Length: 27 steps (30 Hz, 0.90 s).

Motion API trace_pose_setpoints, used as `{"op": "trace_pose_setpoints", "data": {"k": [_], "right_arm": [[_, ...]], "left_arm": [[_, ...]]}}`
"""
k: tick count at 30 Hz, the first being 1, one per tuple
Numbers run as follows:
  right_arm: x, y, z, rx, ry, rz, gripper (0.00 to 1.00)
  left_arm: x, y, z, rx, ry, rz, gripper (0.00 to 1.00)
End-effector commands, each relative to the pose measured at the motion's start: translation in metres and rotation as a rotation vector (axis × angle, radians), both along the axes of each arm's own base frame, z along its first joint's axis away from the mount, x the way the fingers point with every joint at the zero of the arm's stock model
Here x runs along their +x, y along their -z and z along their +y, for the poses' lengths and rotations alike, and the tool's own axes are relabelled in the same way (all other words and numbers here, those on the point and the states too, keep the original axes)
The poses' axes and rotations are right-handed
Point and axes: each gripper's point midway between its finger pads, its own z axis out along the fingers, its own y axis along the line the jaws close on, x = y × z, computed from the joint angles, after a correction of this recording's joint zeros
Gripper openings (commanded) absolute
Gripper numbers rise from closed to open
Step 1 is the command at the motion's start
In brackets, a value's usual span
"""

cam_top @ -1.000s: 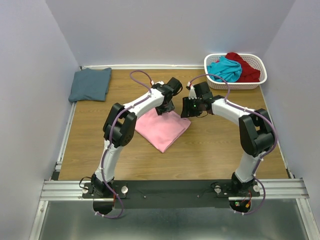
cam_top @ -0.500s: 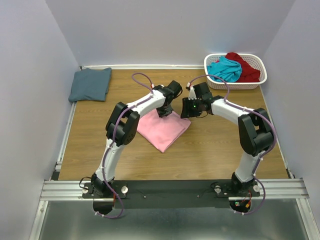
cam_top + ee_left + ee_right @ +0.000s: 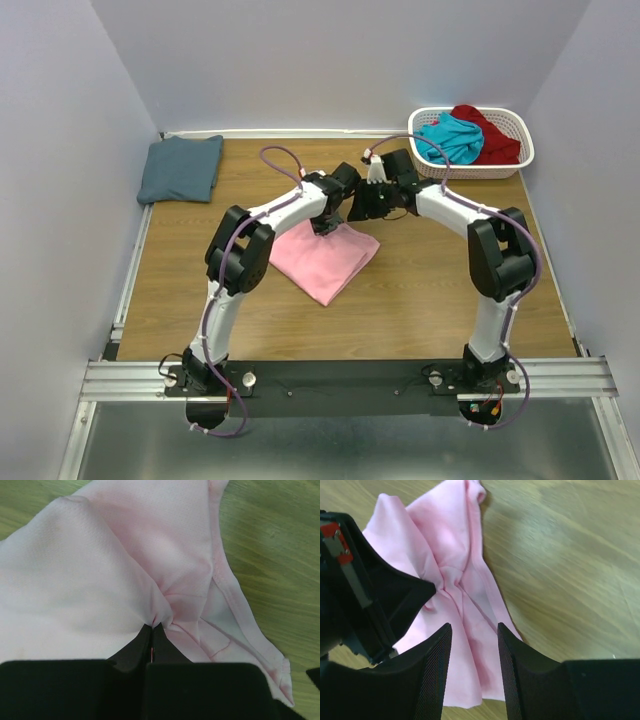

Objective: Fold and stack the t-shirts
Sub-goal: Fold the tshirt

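A folded light pink t-shirt (image 3: 325,258) lies on the wooden table in mid-view. My left gripper (image 3: 326,226) stands at its far corner, shut on a pinched ridge of the pink cloth (image 3: 100,580), which bunches at the left gripper's tips (image 3: 152,626). Just to its right, my right gripper (image 3: 360,208) hovers open; the pink t-shirt (image 3: 465,605) shows between its open fingers, right gripper (image 3: 474,626) holding nothing. A slate blue-grey t-shirt (image 3: 180,168) lies folded at the far left. Teal (image 3: 450,137) and dark red (image 3: 492,137) t-shirts sit in the basket.
The white slotted basket (image 3: 470,172) stands at the far right corner. Walls close in the table on the left, back and right. Both arms arch over the table's middle, their wrists nearly touching above the pink shirt's far corner.
My left gripper has closed on the pink cloth at the far corner. The right gripper has moved left and slightly farther back, closer to the left one, staying open.
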Motion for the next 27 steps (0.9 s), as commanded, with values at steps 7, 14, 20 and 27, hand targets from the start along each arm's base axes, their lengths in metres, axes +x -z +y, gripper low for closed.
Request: {"op": "trace_pose_setpoints", "data": {"k": [7,14,20,27], "right_arm": [[0.002,0.006,0.042,0.179,-0.208,0.058,0.33],[0.000,0.010,0.054,0.240,-0.276,0.087,0.27],[-0.006,0.018,0.061,0.286,-0.326,0.124,0.26],[-0.015,0.036,0.067,0.340,-0.375,0.191,0.18]], "left_arm": [[0.005,-0.035,0.016,0.022,-0.008,-0.102,0.00],[0.001,-0.036,0.020,0.017,0.007,-0.115,0.00],[0.004,-0.042,0.021,0.020,0.009,-0.140,0.00],[0.006,-0.043,0.021,0.024,0.017,-0.144,0.00]]}}
